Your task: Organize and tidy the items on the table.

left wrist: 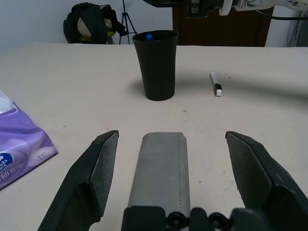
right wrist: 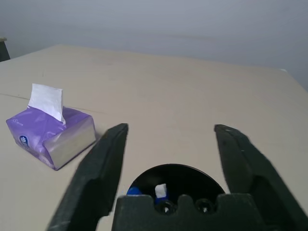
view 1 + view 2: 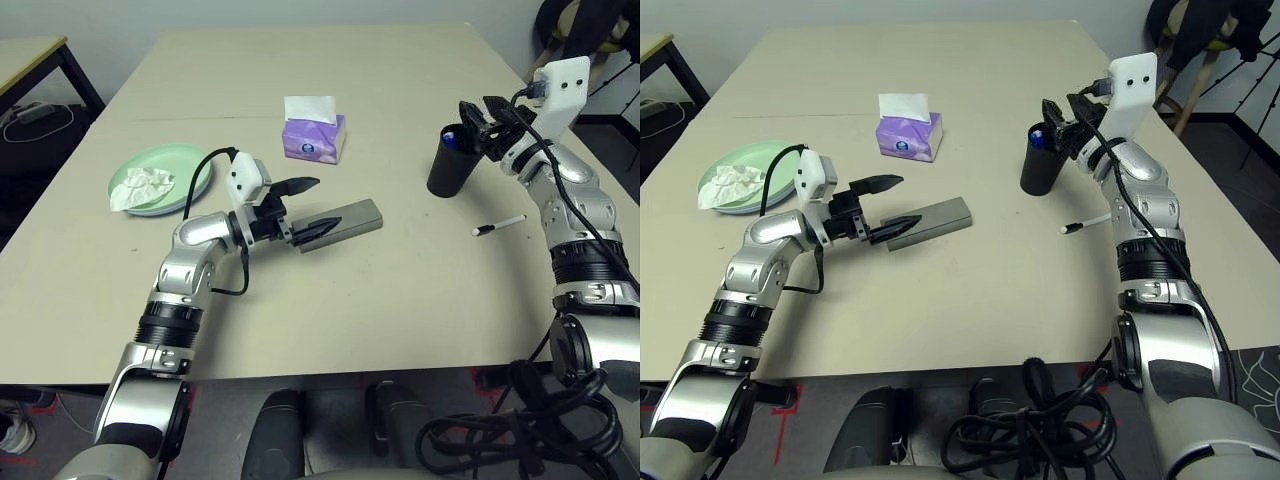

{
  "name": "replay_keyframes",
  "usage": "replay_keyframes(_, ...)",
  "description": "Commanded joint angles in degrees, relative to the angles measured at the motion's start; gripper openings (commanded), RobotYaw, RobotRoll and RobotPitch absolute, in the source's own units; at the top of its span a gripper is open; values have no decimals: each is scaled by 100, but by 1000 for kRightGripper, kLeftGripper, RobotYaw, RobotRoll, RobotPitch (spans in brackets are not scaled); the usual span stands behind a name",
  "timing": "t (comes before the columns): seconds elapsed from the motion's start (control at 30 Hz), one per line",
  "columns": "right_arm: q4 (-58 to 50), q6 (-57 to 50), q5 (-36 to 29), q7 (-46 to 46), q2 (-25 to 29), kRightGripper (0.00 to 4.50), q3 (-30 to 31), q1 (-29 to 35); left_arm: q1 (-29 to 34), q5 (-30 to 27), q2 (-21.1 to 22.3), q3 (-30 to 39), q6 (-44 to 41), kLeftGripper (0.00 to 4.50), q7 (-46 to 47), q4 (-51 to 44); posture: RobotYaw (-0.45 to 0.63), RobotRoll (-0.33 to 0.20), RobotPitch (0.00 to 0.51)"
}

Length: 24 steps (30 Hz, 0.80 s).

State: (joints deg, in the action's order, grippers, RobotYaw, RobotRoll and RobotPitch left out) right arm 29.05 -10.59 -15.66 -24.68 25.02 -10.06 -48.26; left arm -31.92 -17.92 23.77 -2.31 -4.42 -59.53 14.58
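Both pincers open: one over the black cup, one straddling the grey case

The table (image 3: 400, 330) is broad, so the main risk lies right of centre in the left eye view, where the open right pincer (image 3: 482, 125) hangs just above the black cup (image 3: 450, 160), which holds pens; a low withdrawal could, I judge, clip the rim and tip it onto the slim pen (image 3: 498, 226) lying near. At middle frame the left pincer (image 3: 305, 207) stands wide, empty, either side of the grey glasses case (image 3: 345, 222); closing off-centre could skid it aside. At left the mint green plate (image 3: 190, 170) carries crumpled white tissue (image 3: 140, 187). The purple tissue box (image 3: 314, 137) sits upper centre, well clear of both arms.
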Motion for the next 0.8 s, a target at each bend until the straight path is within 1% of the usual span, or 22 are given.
replay_keyframes(0.03, -181, 162, -197, -413, 6, 4477, -95, 32, -43, 97, 32, -29, 89, 4500, 22, 83, 76, 0, 95)
replay_keyframes(0.1, -296, 379, -619, -1327, -37, 4477, -104, 54, -22, 99, 27, -35, 87, 4500, 25, 57, 77, 0, 100)
replay_keyframes(0.13, -370, 444, -769, -1946, 24, 4477, -1, 117, -6, 104, 25, -42, 97, 4500, 20, 52, 79, 0, 103)
replay_keyframes(0.17, -427, 457, -864, -2467, 102, 4477, 105, 181, 18, 107, 24, -48, 101, 4500, 19, 34, 80, 0, 107)
replay_keyframes(0.23, -331, 493, -820, -3286, 287, 4477, 358, 215, 65, 106, 21, -54, 98, 4500, 19, 4, 80, 0, 112)
replay_keyframes(0.3, -77, 612, -663, -4093, 491, 4477, 659, 136, 137, 103, 13, -67, 88, 4500, 29, -57, 87, 0, 122)
replay_keyframes(0.4, 440, 910, -363, -4955, 738, 4477, 1013, -106, 243, 94, 3, -77, 60, 4500, 62, -171, 93, 0, 132)
replay_keyframes(0.57, 1446, 2013, 556, -6474, 1232, 4477, 1905, -564, 360, 73, 9, -88, 13, 4500, 114, -314, 102, 0, 152)
replay_keyframes(0.63, 1809, 2365, 772, -6747, 1435, 4477, 2335, -786, 393, 70, 10, -92, -12, 4500, 134, -365, 105, 0, 161)
replay_keyframes(0.73, 2479, 2800, 1043, -6782, 1758, 4477, 3197, -1280, 428, 77, 2, -99, -26, 4500, 167, -398, 111, 0, 174)
replay_keyframes(0.8, 2911, 3280, 1287, -6782, 1860, 4477, 3567, -1548, 452, 75, 5, -100, -31, 4500, 185, -425, 112, 0, 180)
